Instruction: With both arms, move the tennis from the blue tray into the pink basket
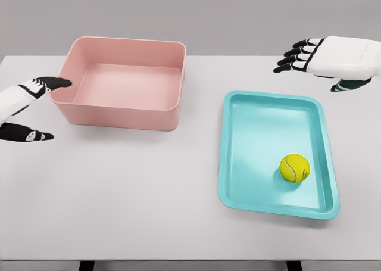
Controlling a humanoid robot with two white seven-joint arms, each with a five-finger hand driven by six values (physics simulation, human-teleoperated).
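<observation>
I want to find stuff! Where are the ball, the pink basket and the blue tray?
ball (294, 168): head view, its yellow middle.
basket (122, 114): head view, its front wall.
tray (262, 134): head view, its bare floor.

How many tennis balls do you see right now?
1. The tennis ball lies in the blue tray, toward its near right corner. The pink basket looks empty; nothing appears hidden.
</observation>
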